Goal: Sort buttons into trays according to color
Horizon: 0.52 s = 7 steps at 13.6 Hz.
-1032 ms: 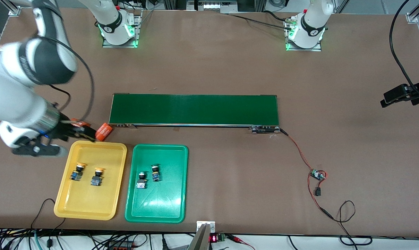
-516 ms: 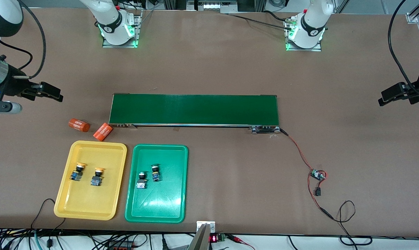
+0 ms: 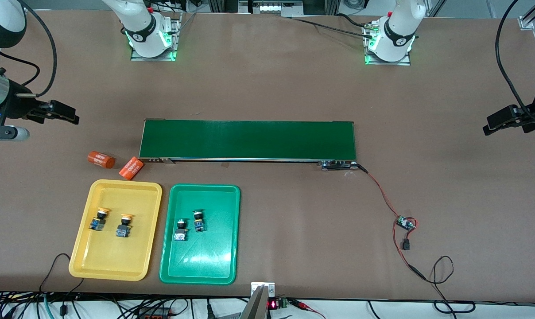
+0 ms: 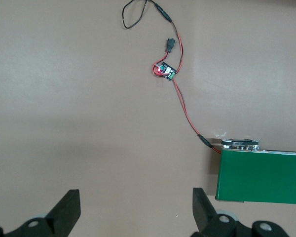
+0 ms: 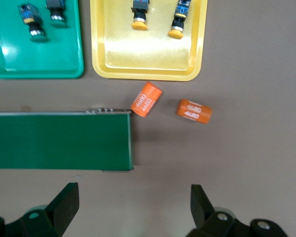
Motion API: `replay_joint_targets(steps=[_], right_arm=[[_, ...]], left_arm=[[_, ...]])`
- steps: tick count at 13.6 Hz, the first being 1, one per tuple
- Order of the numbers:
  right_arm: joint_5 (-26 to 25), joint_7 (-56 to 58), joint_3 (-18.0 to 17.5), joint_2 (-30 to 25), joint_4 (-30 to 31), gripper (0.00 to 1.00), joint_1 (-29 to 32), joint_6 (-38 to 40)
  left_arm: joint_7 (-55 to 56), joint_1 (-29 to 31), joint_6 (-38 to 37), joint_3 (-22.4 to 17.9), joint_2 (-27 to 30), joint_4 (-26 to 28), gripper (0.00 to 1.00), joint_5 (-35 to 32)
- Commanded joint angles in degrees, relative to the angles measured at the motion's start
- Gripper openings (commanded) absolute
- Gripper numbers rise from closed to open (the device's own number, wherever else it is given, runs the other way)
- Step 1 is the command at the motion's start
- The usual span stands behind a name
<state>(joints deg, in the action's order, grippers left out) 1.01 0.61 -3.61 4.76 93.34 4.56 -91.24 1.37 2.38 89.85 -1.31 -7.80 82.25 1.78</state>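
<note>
Two yellow-capped buttons (image 3: 99, 219) (image 3: 125, 225) lie in the yellow tray (image 3: 117, 266). Two green-capped buttons (image 3: 180, 229) (image 3: 198, 220) lie in the green tray (image 3: 205, 266) beside it. My right gripper (image 3: 70, 114) hangs open and empty over bare table at the right arm's end. Its wrist view shows the open fingers (image 5: 133, 202), both trays (image 5: 148, 59) (image 5: 39, 59) and the buttons (image 5: 139, 15) (image 5: 30, 19). My left gripper (image 3: 491, 125) waits open and empty over the left arm's end, seen too in its wrist view (image 4: 135, 207).
A long dark-green conveyor belt (image 3: 247, 139) lies across the middle. Two orange cylinders (image 3: 101, 159) (image 3: 131, 168) lie between its end and the yellow tray. A small circuit board (image 3: 405, 223) with red wires trails from the belt's other end. Cables run along the front edge.
The right arm has lifted away from the orange cylinders beside the yellow tray and drawn back to the table's end. The left arm has barely moved. The buttons stay put.
</note>
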Motion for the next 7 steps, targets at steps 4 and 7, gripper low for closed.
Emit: replay_joint_targets(steps=[4, 7], right_arm=[[-1.1, 1.32, -0.61, -1.25, 0.7, 1.0, 1.07, 2.46], [-1.1, 1.15, -0.61, -1.16, 0.61, 1.0, 1.16, 2.56]], left_arm=[[-1.02, -0.01, 0.15, 0.08, 1.48, 1.25, 1.0, -0.73], [-1.02, -0.01, 0.14, -0.01, 1.48, 1.25, 1.0, -0.73]])
